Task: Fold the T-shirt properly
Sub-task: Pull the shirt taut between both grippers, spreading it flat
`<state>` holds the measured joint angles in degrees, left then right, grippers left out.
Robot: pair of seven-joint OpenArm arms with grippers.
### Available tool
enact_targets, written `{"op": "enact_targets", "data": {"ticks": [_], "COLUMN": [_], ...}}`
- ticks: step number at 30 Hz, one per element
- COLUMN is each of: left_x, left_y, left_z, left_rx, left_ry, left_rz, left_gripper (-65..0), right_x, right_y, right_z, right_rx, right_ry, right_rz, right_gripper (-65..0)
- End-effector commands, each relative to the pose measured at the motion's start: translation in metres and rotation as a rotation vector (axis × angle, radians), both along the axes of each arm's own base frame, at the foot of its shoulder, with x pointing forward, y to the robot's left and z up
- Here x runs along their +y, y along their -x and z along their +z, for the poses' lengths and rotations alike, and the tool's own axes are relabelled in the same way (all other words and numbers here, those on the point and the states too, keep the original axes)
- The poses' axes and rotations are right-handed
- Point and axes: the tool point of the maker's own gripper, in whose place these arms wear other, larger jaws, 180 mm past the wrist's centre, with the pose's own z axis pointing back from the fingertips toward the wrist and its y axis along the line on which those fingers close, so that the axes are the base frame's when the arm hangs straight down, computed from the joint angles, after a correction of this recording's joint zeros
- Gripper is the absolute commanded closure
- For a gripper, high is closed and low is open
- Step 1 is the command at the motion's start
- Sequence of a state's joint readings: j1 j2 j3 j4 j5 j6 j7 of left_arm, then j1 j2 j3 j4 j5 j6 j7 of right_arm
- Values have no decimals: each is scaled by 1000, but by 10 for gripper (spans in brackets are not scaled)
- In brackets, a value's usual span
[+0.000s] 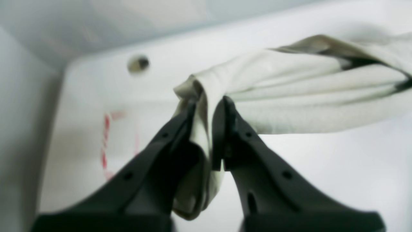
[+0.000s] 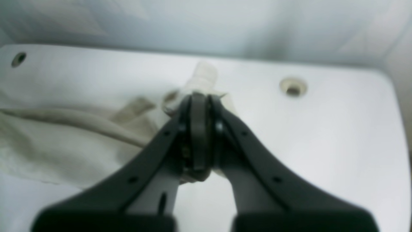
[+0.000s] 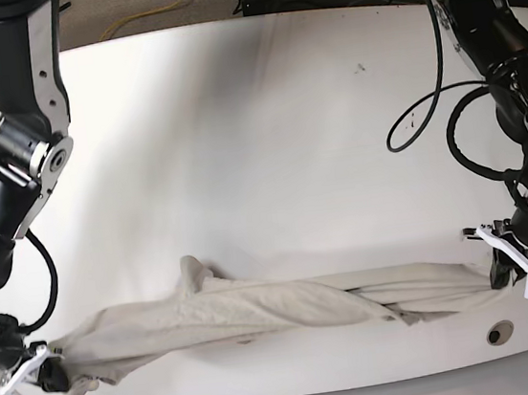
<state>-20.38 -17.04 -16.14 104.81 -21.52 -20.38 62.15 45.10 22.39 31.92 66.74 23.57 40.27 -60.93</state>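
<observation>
Along the near edge of the white table [image 3: 254, 112]: one beige T-shirt [image 3: 260, 318], wrinkled, drawn into a long twisted band between both arms, a small hump of cloth rising near its middle. Left gripper [image 1: 207, 106]: fingers clamped on a bunched end of the shirt, fabric hanging down between them; the wrist view shows this pinch, plus a red-and-white mark [image 1: 105, 145] on the table. Right gripper [image 2: 199, 100]: fingers pressed together, cloth caught at the tips. The base view shows the full span, a black cable [image 3: 428, 119], and a round hole [image 3: 499, 333] near the left gripper.
</observation>
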Motion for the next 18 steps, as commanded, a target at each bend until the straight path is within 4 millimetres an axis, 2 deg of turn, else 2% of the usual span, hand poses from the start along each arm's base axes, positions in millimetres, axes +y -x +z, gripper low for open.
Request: {"op": "enact_targets", "data": {"ticks": [1, 9, 14, 18], "left_x": [8, 19, 27, 30], "left_y": [8, 52, 77, 94], "left_z": [-6, -75, -104, -122], "left_rx": [-1, 173, 255, 313], "left_ry": [-11, -43, -39, -46], "left_rz": [17, 9, 27, 29], "left_gripper": [0, 0, 0, 0], "right_x": [-14, -22, -31, -33], "right_y": [12, 68, 106, 134], "right_z": [10, -71, -121, -150], "right_rx": [-46, 86, 189, 251], "right_ry": [11, 14, -24, -53], "right_rz": [-30, -83, -131, -146], "right_gripper": [0, 0, 0, 0]}}
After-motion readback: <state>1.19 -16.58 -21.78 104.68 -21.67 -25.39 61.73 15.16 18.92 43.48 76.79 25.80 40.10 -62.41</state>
